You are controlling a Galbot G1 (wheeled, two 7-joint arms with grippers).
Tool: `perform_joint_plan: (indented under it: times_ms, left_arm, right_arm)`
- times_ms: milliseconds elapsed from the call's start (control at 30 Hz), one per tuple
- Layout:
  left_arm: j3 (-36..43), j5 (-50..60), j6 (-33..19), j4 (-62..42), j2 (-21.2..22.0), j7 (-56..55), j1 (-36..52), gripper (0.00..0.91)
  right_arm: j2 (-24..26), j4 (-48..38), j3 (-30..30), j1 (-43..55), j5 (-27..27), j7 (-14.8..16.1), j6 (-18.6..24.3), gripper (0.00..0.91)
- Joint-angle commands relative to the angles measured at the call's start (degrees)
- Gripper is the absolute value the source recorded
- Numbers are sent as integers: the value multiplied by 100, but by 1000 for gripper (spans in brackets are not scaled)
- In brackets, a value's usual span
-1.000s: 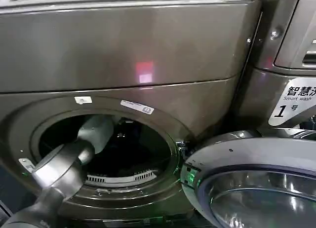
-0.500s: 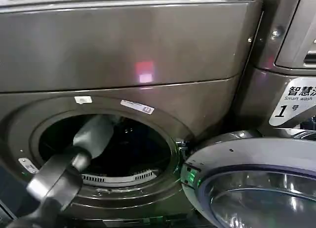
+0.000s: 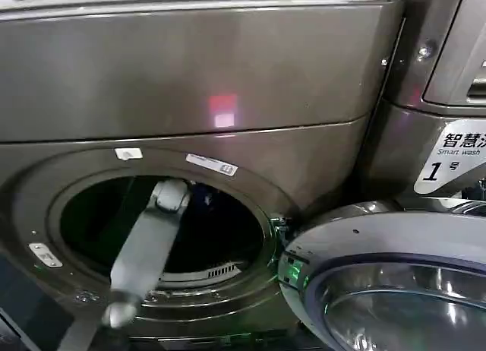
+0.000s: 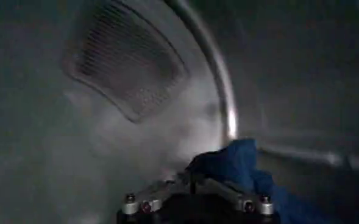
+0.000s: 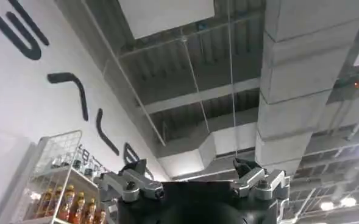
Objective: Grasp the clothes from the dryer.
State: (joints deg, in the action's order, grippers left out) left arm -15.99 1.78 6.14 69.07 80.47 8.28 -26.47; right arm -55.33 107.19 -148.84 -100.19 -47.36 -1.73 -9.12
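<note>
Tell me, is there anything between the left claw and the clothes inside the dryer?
Nothing visible. In the left wrist view the left claw sits right at the blue clothes inside the drum, with no other item between them. The head view shows the left arm reaching through the dryer porthole, whose door is swung open.

The left arm (image 3: 144,252) has drawn back partway out of the dryer (image 3: 190,85), its hand (image 4: 194,182) now touching the clothes (image 4: 240,167).
</note>
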Motion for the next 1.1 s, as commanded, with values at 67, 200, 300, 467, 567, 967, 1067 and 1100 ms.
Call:
perform_joint_plan:
  times_ms: [67, 200, 300, 467, 567, 967, 1067, 1100]
  left_arm:
    - [-974, -363, -954, 2331, 362, -1693, -1954, 0]
    - [-1150, -51, -843, 3039, 618, -1930, -2867, 0]
    - [-1075, 65, -778, 3158, 736, -1907, -3074, 0]
    - [-1071, 146, -739, 3111, 747, -1973, -2994, 0]
    - [-1058, 117, -723, 2889, 710, -1971, -2791, 0]
    - [-825, -157, -542, 1996, 412, -1913, -1793, 0]
    - [-817, -195, -539, 1922, 396, -1909, -1730, 0]
    - [-813, -193, -540, 1911, 400, -1908, -1719, 0]
  right_arm:
    - [-18, 33, 86, 23, 199, 73, -33, 907]
    - [25, 39, 88, 68, 208, 68, -23, 907]
    - [87, -25, 157, 98, 208, 57, 7, 907]
    - [80, -26, 164, 102, 134, 98, 112, 907]
    - [83, -42, 154, 105, 117, 95, 120, 907]
    - [91, -48, 71, 133, 137, 82, 13, 907]
    - [104, -59, 3, 85, 137, 85, -18, 907]
    - [101, -62, -17, 71, 135, 85, -26, 907]
